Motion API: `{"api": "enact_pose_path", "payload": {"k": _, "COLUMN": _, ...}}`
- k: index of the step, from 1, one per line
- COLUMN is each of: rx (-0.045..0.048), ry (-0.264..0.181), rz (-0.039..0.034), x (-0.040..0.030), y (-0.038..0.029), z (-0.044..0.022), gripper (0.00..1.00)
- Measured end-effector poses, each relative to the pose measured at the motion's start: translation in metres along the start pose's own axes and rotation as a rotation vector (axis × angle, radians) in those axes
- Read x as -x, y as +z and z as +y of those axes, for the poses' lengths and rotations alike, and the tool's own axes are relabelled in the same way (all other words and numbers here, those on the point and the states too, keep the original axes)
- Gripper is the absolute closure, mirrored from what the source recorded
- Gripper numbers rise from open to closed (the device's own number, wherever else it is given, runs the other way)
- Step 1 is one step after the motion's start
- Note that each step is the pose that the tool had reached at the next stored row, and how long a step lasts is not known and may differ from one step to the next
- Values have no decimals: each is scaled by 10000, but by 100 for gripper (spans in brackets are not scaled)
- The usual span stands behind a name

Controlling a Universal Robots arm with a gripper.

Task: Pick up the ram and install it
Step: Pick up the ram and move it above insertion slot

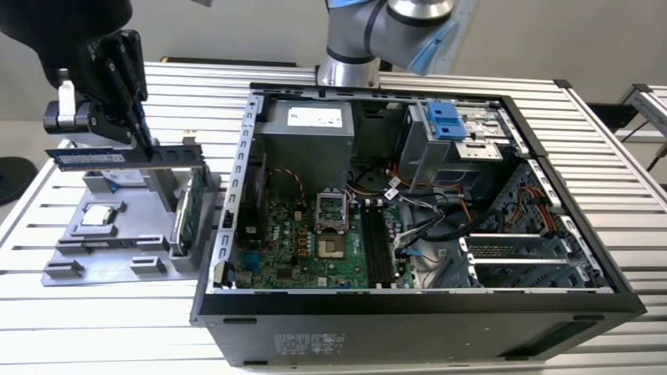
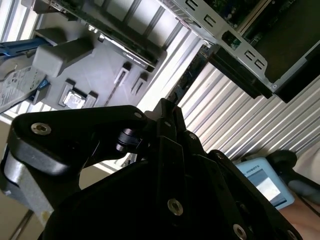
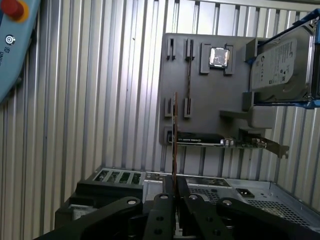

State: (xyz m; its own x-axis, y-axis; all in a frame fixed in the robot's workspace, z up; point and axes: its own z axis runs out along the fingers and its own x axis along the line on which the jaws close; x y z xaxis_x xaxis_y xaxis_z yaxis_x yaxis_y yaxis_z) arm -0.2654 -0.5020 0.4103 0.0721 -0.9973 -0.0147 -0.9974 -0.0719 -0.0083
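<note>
Dark green-blue ram stick with bluish labels, well apart from the case | clenched in black pincer, held above grey holder tray on ribbed aluminium bench | pickup looks done | seating in open black computer case remains.

Open computer case beside grey tray

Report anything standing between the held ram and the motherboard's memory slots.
The claw grips the ram above the grey tray, outside the open case. Between it and the black memory slots stand the tray's upright green expansion card and the case's metal side wall. Nothing visibly lies over the slots themselves.
</note>
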Motion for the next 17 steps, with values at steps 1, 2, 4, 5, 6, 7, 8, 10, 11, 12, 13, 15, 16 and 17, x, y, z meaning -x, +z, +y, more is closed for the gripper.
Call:
{"api": "enact_pose_path", "payload": {"k": 1, "rx": 0, "ry": 0, "rz": 0, "x": -1, "y": 0, "z": -8, "gripper": 100}}
{"api": "enact_pose_path", "payload": {"k": 2, "rx": 0, "ry": 0, "rz": 0, "x": -1, "y": 0, "z": -17, "gripper": 100}}
{"api": "enact_pose_path", "payload": {"k": 4, "rx": 1, "ry": 0, "rz": 1, "x": -2, "y": 0, "z": -34, "gripper": 100}}
{"api": "enact_pose_path", "payload": {"k": 5, "rx": 1, "ry": 0, "rz": 1, "x": -3, "y": 0, "z": -42, "gripper": 100}}
{"api": "enact_pose_path", "payload": {"k": 6, "rx": 0, "ry": 0, "rz": 0, "x": -4, "y": 0, "z": -50, "gripper": 100}}
{"api": "enact_pose_path", "payload": {"k": 7, "rx": 0, "ry": 0, "rz": 0, "x": -4, "y": 0, "z": -58, "gripper": 100}}
{"api": "enact_pose_path", "payload": {"k": 8, "rx": 0, "ry": 0, "rz": 0, "x": -5, "y": 1, "z": -66, "gripper": 100}}
{"api": "enact_pose_path", "payload": {"k": 10, "rx": 0, "ry": 0, "rz": 0, "x": -6, "y": 0, "z": -83, "gripper": 100}}
{"api": "enact_pose_path", "payload": {"k": 11, "rx": 0, "ry": 0, "rz": 0, "x": -7, "y": 0, "z": -92, "gripper": 100}}
{"api": "enact_pose_path", "payload": {"k": 12, "rx": 0, "ry": 0, "rz": 0, "x": -7, "y": 1, "z": -99, "gripper": 100}}
{"api": "enact_pose_path", "payload": {"k": 13, "rx": -1, "ry": 0, "rz": -1, "x": -8, "y": 1, "z": -107, "gripper": 100}}
{"api": "enact_pose_path", "payload": {"k": 15, "rx": 0, "ry": 0, "rz": 0, "x": -9, "y": 1, "z": -124, "gripper": 100}}
{"api": "enact_pose_path", "payload": {"k": 16, "rx": 0, "ry": 0, "rz": 0, "x": -10, "y": 1, "z": -132, "gripper": 100}}
{"api": "enact_pose_path", "payload": {"k": 17, "rx": 0, "ry": 0, "rz": 0, "x": -10, "y": 1, "z": -141, "gripper": 100}}
